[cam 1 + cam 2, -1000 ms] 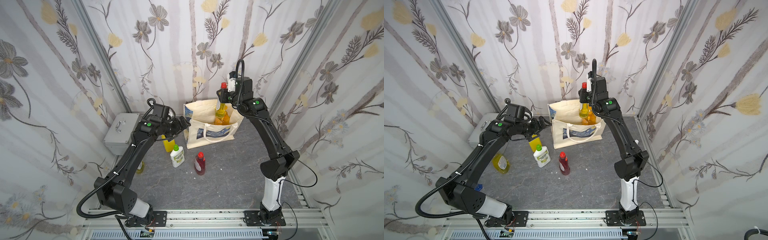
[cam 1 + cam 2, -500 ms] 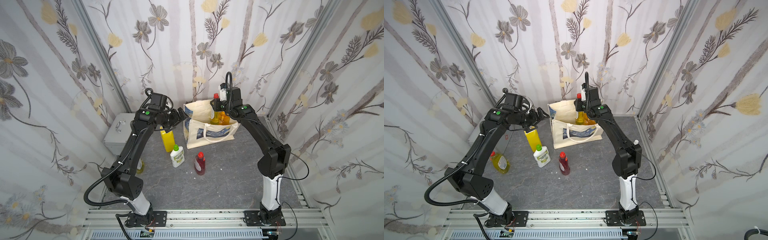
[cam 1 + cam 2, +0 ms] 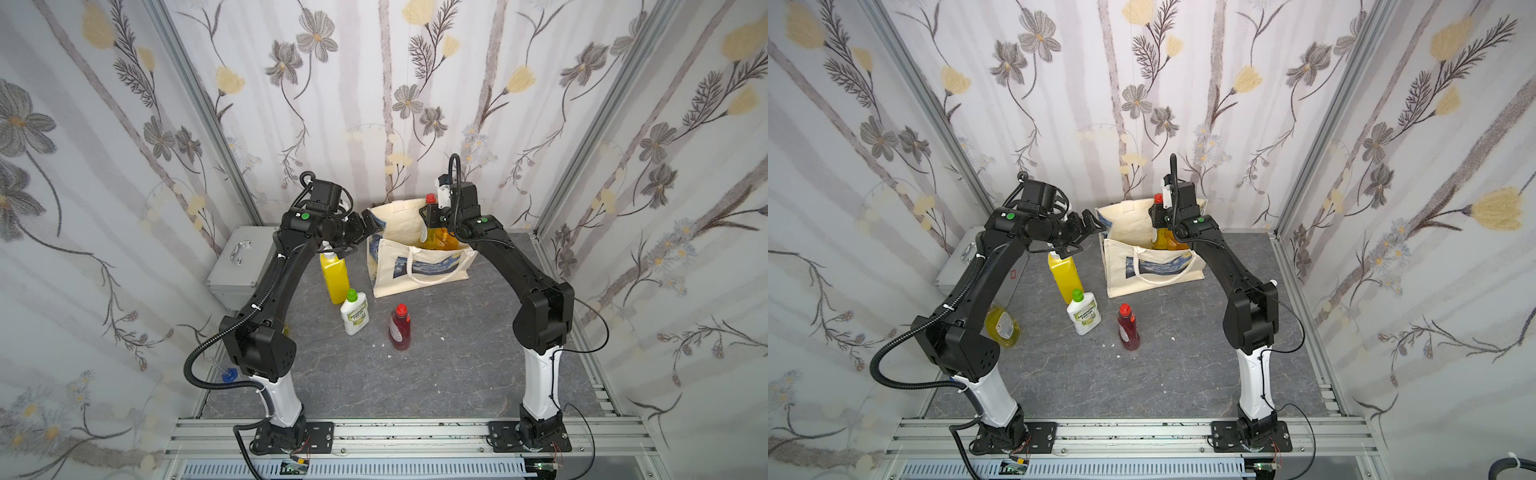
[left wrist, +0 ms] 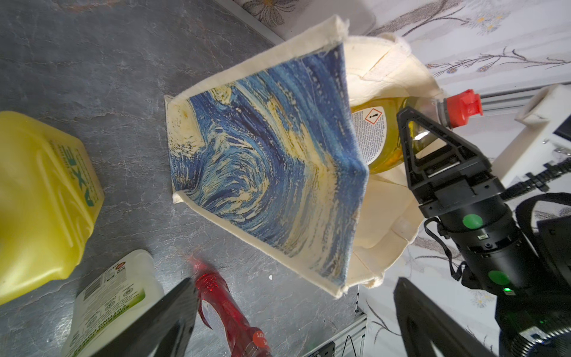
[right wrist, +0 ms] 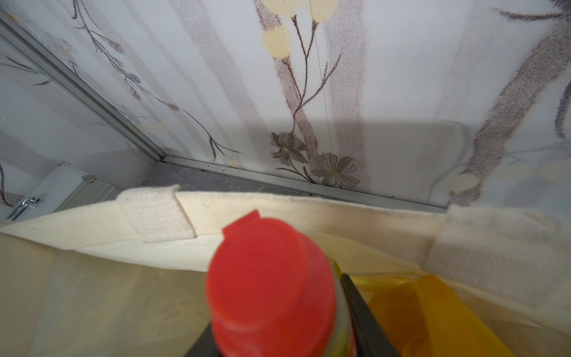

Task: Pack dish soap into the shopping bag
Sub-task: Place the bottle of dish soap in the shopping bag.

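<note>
1. Landmark: the shopping bag (image 3: 419, 266) stands upright on the grey table (image 3: 436, 374) with its mouth open. All positions below refer to this bag.

2. Right gripper (image 3: 432, 217): closed on the neck of a yellow-green bottle with red cap (image 4: 380, 133). It holds the bottle upright in the bag's mouth. The bottle's body sits below the bag's rim, and the cap stands above it. In the right wrist view the red cap (image 5: 268, 278) fills the foreground, with the bag's far rim (image 5: 309, 204) behind it.

3. Inside the bag: an orange bottle (image 3: 451, 240) lies just beside the held bottle.

4. Left gripper (image 3: 363, 236): jaws spread wide and holding nothing. It hangs at the bag's upper corner on the left-arm side. Whether a finger touches the canvas cannot be told.

5. Bottles outside the bag:
- The yellow bottle with white pump (image 3: 334, 278) stands just beside the bag on the left-arm side, below the left gripper.
- The white bottle with green cap (image 3: 354, 313) stands in front of the bag, close to the yellow bottle.
- The dark red bottle (image 3: 400, 328) stands in front of the bag, apart from the white bottle.
- A second yellow-green bottle (image 3: 1003, 328) sits well apart from the bag, partly hidden behind the left arm.

6. The silver metal case (image 3: 241, 262) stands well apart from the bag on the left-arm side.
</note>
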You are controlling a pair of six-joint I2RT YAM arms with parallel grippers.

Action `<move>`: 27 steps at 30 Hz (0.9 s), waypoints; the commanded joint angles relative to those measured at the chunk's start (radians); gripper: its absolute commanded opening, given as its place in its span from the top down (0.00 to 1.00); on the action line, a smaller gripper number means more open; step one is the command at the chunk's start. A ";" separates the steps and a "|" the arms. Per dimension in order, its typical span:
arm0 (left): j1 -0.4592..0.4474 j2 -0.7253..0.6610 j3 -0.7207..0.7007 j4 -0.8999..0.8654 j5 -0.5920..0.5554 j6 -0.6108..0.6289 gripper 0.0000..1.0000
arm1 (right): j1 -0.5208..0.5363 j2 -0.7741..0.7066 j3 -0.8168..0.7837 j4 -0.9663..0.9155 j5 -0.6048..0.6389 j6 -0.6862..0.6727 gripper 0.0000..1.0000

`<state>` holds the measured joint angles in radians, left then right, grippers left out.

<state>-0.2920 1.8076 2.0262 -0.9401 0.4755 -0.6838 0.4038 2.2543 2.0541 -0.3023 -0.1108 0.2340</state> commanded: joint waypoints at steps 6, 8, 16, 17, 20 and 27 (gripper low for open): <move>0.001 0.096 0.172 -0.104 0.029 0.046 0.00 | -0.001 0.018 0.000 0.181 -0.041 -0.033 0.62; 0.003 0.121 0.217 -0.128 0.032 0.058 0.00 | -0.001 0.010 -0.020 0.183 -0.044 -0.054 0.62; 0.014 0.195 0.321 -0.159 0.052 0.084 0.00 | -0.003 -0.008 -0.122 0.263 -0.052 -0.114 0.61; 0.017 0.202 0.330 -0.162 0.054 0.084 0.00 | -0.003 -0.015 -0.144 0.290 -0.053 -0.113 0.62; 0.025 0.222 0.367 -0.170 0.057 0.084 0.00 | -0.002 -0.055 -0.272 0.425 -0.055 -0.120 0.63; 0.031 0.261 0.417 -0.181 0.067 0.073 0.00 | -0.002 -0.099 -0.401 0.561 -0.042 -0.134 0.63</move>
<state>-0.2619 2.0598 2.4294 -1.1042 0.5304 -0.6086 0.4042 2.1784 1.6588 0.0460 -0.1596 0.1333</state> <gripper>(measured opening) 0.995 0.406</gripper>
